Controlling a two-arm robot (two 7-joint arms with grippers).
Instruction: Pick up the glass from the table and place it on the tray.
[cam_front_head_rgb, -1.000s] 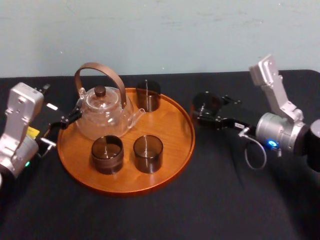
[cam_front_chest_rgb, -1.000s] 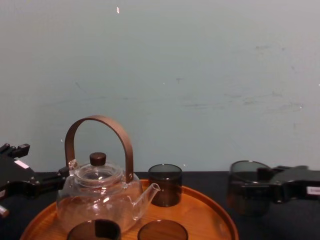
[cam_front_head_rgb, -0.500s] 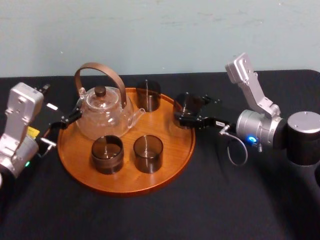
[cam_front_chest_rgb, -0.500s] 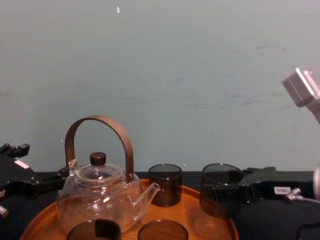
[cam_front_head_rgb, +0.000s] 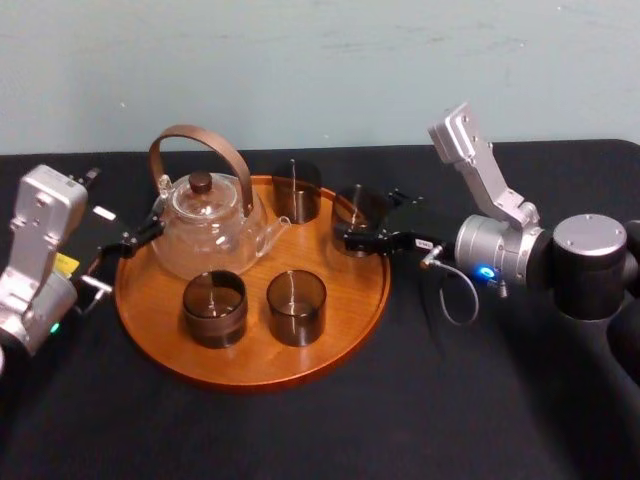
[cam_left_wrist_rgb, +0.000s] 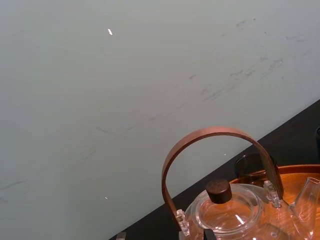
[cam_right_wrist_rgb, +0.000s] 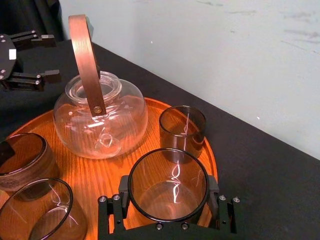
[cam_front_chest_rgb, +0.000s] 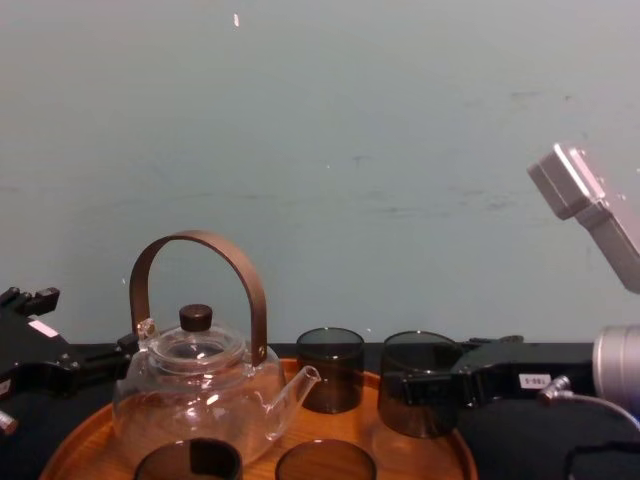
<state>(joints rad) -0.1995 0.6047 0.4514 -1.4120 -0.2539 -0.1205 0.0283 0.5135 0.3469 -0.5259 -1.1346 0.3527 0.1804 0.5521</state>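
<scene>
My right gripper (cam_front_head_rgb: 368, 224) grips the glass (cam_front_head_rgb: 356, 208) tight over the tray's (cam_front_head_rgb: 250, 370) right side. My left gripper (cam_front_head_rgb: 120, 208) sits by the teapot (cam_front_head_rgb: 205, 225), fingers apart, holding nothing.

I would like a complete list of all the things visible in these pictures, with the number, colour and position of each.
table: one, black cloth, under everything.
tray: one, orange-brown wood, round, on the table, left of centre.
teapot: one, clear glass with brown handle and knob, on the tray's rear left.
standing glasses: three, smoky dark, one at the tray's rear, two at its front.
held glass: one, smoky dark, at the tray's right rear; contact with the wood unclear.
wall: one, pale blue-green, behind the table.
left gripper: one, black, open, beside the teapot.
right gripper: one, black, shut on the held glass.
</scene>
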